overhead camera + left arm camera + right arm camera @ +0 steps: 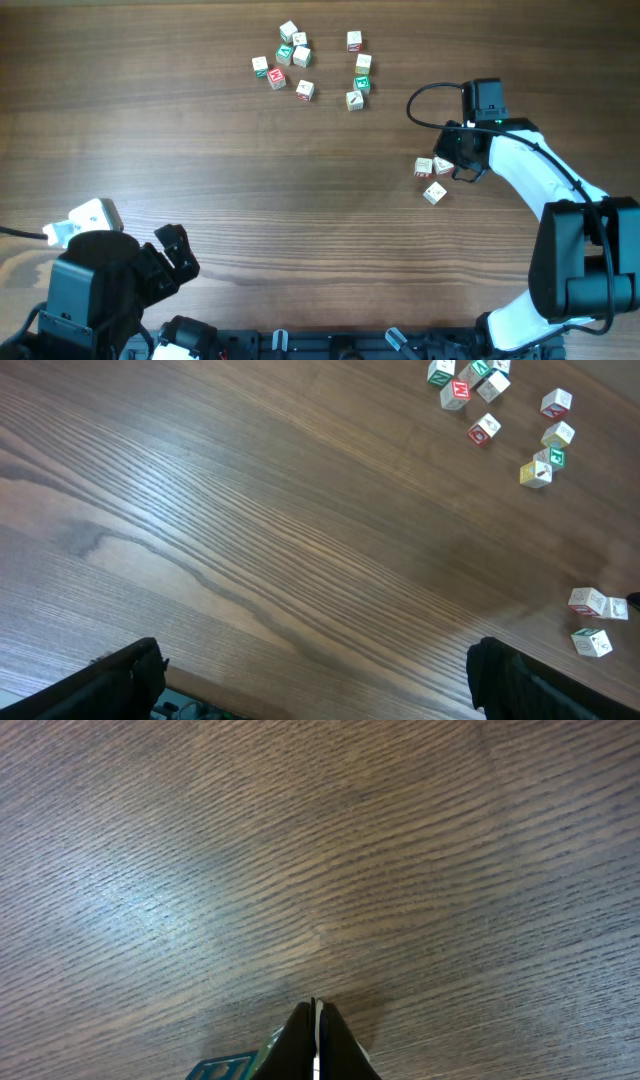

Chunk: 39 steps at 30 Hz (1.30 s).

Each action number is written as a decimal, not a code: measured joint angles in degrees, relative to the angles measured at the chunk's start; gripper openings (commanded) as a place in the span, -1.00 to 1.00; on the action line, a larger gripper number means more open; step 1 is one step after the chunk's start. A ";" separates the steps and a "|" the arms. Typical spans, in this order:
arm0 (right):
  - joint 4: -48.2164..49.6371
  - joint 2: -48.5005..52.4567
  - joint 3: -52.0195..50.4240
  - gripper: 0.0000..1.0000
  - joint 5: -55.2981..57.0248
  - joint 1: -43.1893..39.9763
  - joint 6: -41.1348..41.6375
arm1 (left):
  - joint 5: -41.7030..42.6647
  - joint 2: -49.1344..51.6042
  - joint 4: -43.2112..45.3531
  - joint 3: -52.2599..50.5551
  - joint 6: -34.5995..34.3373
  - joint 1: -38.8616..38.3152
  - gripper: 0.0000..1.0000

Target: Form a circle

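Overhead view: the cubes [302,56] are seen scattered on the wooden table [200,140] in three loose groups. A cluster lies at the far centre, a short column lies just to its right, and three more lie apart at the right-hand side. No closed ring is formed by them. The right gripper [455,168] is held low just beside those three cubes; contact cannot be told from above. The left gripper [178,252] is parked at the near left edge, well apart from every cube.

Left wrist view: the left gripper [315,670] is shown released. Its two dark fingers [125,675] are spread to the frame's bottom corners, with only bare wood between them. The cubes [455,390] are seen far off at the upper right, and the three strays are seen at the right edge.

Right wrist view: the right gripper [315,1020] is shown clenched, with its fingertips pressed together over the table and nothing gripped. A green-printed face, probably of a cube, is seen at the bottom edge just left of the fingers.
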 measured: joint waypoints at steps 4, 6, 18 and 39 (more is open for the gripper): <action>0.39 0.00 0.00 -0.91 -0.20 0.00 -0.39 | 0.00 0.00 0.00 0.00 0.00 0.00 1.00; 0.50 0.00 0.00 -0.91 -0.20 0.00 -0.68 | 0.00 0.00 0.00 0.00 0.00 0.00 1.00; 0.57 0.00 0.00 -0.91 -1.75 0.00 -2.82 | 0.02 0.00 0.00 0.00 0.00 0.02 1.00; -0.44 0.00 0.00 -0.91 1.14 0.00 -1.20 | 0.00 0.00 0.00 0.00 0.00 0.00 1.00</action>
